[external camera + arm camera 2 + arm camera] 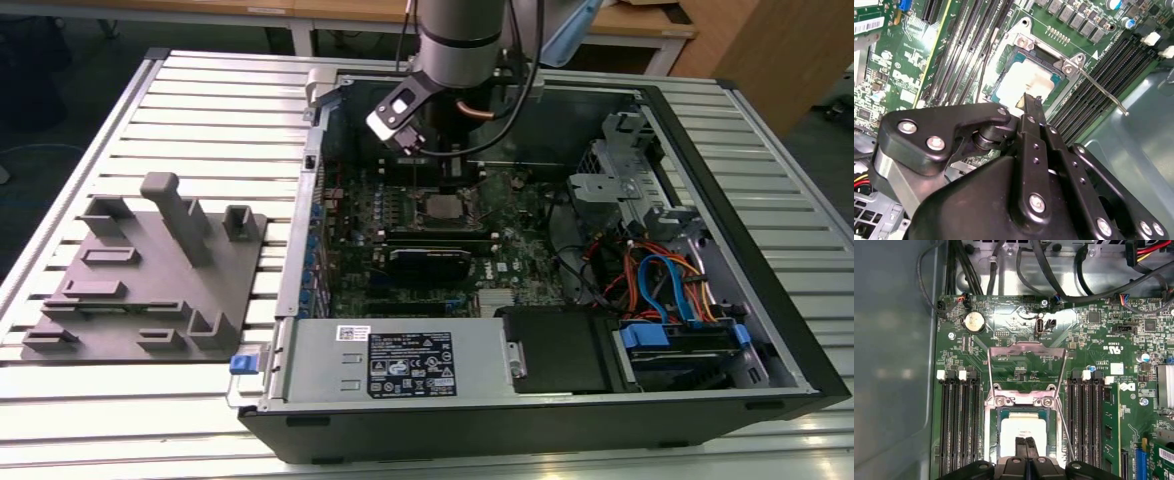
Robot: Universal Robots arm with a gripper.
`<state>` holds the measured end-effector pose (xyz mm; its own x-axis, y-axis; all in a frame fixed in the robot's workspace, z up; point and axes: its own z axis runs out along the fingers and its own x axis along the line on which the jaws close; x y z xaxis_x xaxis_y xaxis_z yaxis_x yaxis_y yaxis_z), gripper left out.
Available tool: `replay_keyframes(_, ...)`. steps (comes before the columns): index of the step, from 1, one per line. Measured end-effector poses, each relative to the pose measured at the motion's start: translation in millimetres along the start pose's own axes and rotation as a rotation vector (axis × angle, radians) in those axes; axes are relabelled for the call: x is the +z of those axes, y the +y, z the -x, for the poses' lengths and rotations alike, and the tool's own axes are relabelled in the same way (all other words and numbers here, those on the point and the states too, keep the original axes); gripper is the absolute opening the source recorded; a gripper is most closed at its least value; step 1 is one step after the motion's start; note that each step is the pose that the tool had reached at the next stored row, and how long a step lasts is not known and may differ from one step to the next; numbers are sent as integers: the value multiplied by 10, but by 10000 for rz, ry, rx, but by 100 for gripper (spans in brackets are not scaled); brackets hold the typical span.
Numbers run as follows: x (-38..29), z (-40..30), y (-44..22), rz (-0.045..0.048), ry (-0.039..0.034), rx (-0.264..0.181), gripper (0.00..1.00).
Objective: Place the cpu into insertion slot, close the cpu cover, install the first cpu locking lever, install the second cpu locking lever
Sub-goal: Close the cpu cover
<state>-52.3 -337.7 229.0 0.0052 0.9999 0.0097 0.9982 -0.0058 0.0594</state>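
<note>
The small flat silver-tan square cpu (1023,432) lay in the black-rimmed square insertion slot (1057,430), since the thin metal-frame cpu cover (1026,352) stood open. Just above it hung the end effector (1025,441), fingers (1020,450) pressed together, holding nothing.

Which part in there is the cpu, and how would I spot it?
Look inside the open computer case at the green board. Between its two banks of long black memory slots sits a metal-framed socket, directly below the hand. The cpu is the flat, pale silver square lying in it; its neighbours are dark slots and busy green board.
</note>
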Motion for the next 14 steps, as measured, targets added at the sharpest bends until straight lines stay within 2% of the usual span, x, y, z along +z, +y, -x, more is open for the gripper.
replay_keyframes(8, 5, 0, 83, -352, -14, 3, 10)
replay_keyframes(14, 5, 0, 86, -366, -15, 3, 10)
